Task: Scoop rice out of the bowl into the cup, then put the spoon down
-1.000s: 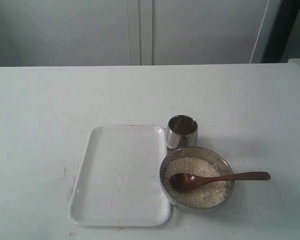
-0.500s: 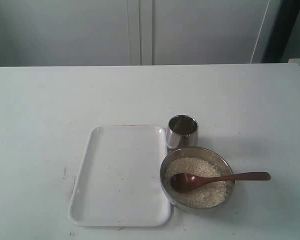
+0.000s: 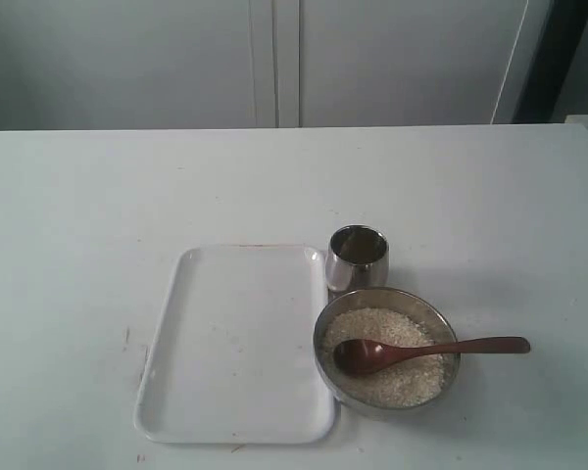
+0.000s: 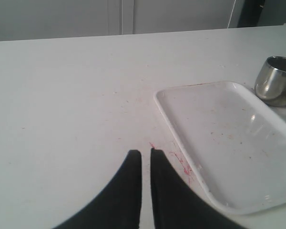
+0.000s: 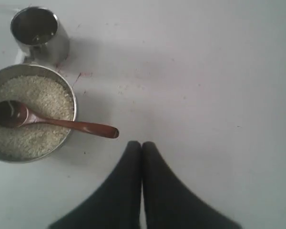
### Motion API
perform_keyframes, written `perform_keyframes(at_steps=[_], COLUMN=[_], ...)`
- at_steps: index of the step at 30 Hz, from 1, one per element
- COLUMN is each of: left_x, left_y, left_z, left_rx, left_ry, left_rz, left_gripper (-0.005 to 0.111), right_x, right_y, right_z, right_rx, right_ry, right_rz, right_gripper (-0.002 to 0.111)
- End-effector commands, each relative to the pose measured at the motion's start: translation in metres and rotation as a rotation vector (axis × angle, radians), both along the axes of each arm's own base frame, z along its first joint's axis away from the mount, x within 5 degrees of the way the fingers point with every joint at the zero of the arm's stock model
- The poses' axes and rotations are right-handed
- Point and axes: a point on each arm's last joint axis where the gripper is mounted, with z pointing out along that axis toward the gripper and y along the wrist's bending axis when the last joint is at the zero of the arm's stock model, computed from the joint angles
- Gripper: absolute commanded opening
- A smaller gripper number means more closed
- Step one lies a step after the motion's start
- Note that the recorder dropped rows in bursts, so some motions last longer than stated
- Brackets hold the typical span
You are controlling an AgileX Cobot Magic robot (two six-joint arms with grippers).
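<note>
Nearest right wrist camera: right gripper (image 5: 142, 143), fingers pressed together, empty, over bare table (image 5: 205, 95), just short of spoon handle tip. Spoon (image 5: 62, 123) lies across bowl (image 5: 74, 102) rim, oval end on rice (image 5: 43, 95), handle overhanging. Cup (image 5: 38, 31) upright just beyond bowl, contact unclear. Left gripper (image 4: 143, 151) near-closed, thin slit, empty, beside white tray (image 4: 229, 138). Judged step: first reach for spoon. Part fingers before descending, pinch overhanging handle outside rim, lift level, avoid nudging bowl

looks like a bare lab bench: plain white table (image 3: 98, 196), pale panelled wall (image 3: 274, 59) behind.
</note>
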Motion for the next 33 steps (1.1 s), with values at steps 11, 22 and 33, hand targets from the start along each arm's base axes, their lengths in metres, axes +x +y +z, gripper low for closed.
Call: perform_keyframes(at_steps=[11,22,33], left_x=[0.000,0.000,0.000], left_y=[0.000,0.000,0.000], left_z=[0.002,0.002,0.002], left_rx=[-0.017,-0.017,-0.017], left_ry=[-0.005,-0.005,-0.005], left_rz=[-0.001,-0.001,-0.001], left_gripper=[0.014,0.014,0.014], right_x=[0.112,0.098,0.046], right_y=[0.051,0.053,0.057], right_z=[-0.019,-0.039,-0.063], right_rx=[-0.311,-0.366,-0.433], right_ry=[0.309,0.372,0.419], right_rz=[0.607,0.760,0.936], right_gripper=[0.000,0.000,0.000])
